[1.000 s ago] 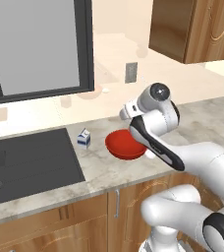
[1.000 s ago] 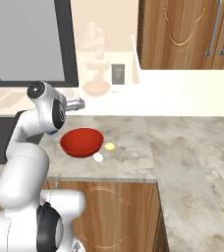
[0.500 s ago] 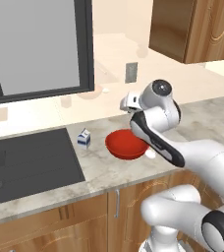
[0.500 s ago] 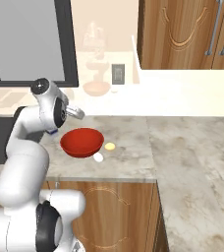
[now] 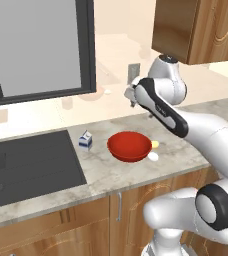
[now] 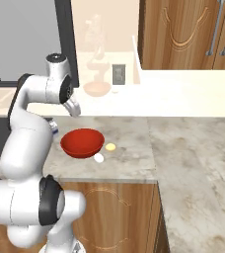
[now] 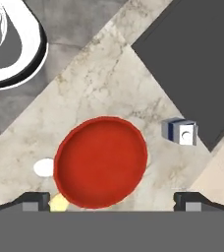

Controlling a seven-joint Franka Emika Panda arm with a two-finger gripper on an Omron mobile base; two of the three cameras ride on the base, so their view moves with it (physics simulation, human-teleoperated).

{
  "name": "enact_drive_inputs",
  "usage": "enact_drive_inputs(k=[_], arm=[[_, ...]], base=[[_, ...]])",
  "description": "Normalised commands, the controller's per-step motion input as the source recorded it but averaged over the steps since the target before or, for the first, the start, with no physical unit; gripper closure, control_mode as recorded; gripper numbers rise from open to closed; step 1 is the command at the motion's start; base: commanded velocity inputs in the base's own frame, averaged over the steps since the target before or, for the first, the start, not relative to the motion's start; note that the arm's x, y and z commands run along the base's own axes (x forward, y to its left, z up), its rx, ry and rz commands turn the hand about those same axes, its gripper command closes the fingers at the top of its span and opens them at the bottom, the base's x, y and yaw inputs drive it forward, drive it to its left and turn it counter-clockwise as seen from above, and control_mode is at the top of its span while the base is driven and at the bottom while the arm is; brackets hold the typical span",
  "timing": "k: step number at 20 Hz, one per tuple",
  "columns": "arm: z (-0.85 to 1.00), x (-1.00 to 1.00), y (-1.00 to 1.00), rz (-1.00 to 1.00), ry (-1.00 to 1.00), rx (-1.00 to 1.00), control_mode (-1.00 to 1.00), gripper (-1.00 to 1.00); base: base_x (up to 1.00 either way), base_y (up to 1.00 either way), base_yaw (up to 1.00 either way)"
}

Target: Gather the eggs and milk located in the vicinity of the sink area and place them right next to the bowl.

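Hovering high above the red bowl (image 7: 100, 161), the gripper (image 5: 132, 97) is spread wide and empty; two eggs (image 5: 153, 156) touch the bowl, milk carton (image 5: 86, 140) beside the sink (image 5: 26, 165).

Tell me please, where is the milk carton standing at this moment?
In the left base view the milk carton stands on the counter between the sink and the red bowl, close to the sink's corner and apart from the bowl.

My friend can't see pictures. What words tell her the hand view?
A red bowl sits on the marble counter, two eggs touching its rim. The milk carton stands apart near the dark sink.
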Motion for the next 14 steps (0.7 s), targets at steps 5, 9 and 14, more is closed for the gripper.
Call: enact_drive_inputs(k=[5,9,14], arm=[[-0.03,-0.03,0.15,-0.23,0.14,0.17,-1.00,-1.00],[-0.20,-0.01,0.25,-0.13,0.00,0.10,-1.00,-1.00],[-0.27,-0.06,0.14,-0.01,-0.05,0.03,-1.00,-1.00]], base=[[0.00,0.00,0.00],[0.00,0.00,0.00],[0.00,0.00,0.00]])
